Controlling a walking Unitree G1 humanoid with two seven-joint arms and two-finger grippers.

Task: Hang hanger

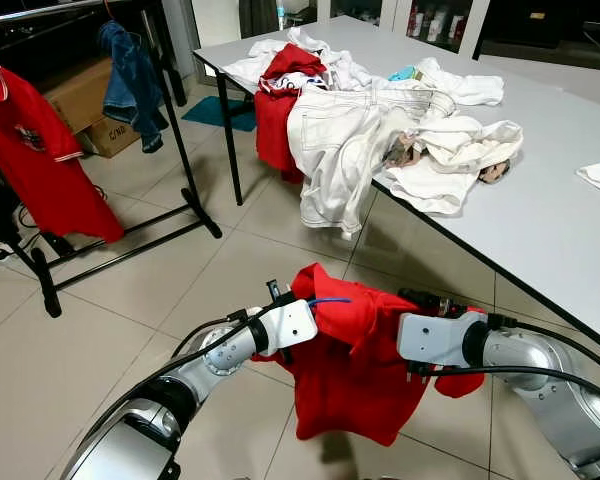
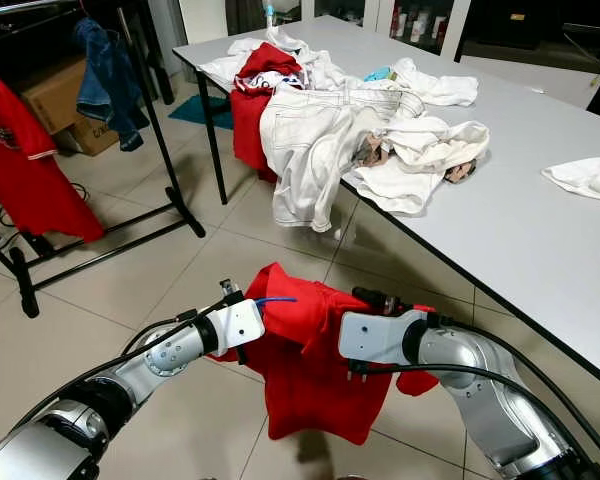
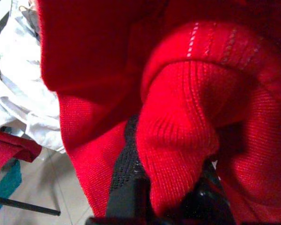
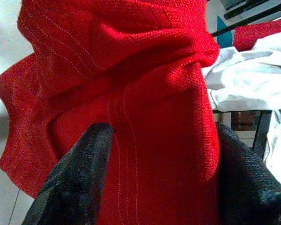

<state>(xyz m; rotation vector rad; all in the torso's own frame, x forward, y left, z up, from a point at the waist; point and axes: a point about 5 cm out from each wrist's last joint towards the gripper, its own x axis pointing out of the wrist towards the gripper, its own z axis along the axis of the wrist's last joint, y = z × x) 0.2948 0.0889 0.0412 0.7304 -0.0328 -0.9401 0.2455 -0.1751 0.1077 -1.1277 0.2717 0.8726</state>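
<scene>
A red knit shirt (image 1: 350, 370) hangs over the tiled floor between my two grippers. A thin blue hanger part (image 1: 330, 300) pokes out at its top, close to my left gripper (image 1: 285, 305). In the left wrist view that gripper (image 3: 171, 187) is shut on a fold of the red fabric. My right gripper (image 1: 425, 300) is open around the shirt's other side, and its black fingers (image 4: 84, 168) are wide apart, not pressed on the cloth. The black clothes rack (image 1: 185, 150) stands to the far left, carrying a red shirt (image 1: 30, 150) and a denim jacket (image 1: 130, 85).
A grey table (image 1: 560, 220) runs along the right, piled with white trousers (image 1: 340, 140) and other clothes that hang over its edge. A cardboard box (image 1: 80, 95) sits behind the rack. The rack's feet (image 1: 45, 285) stretch across the floor.
</scene>
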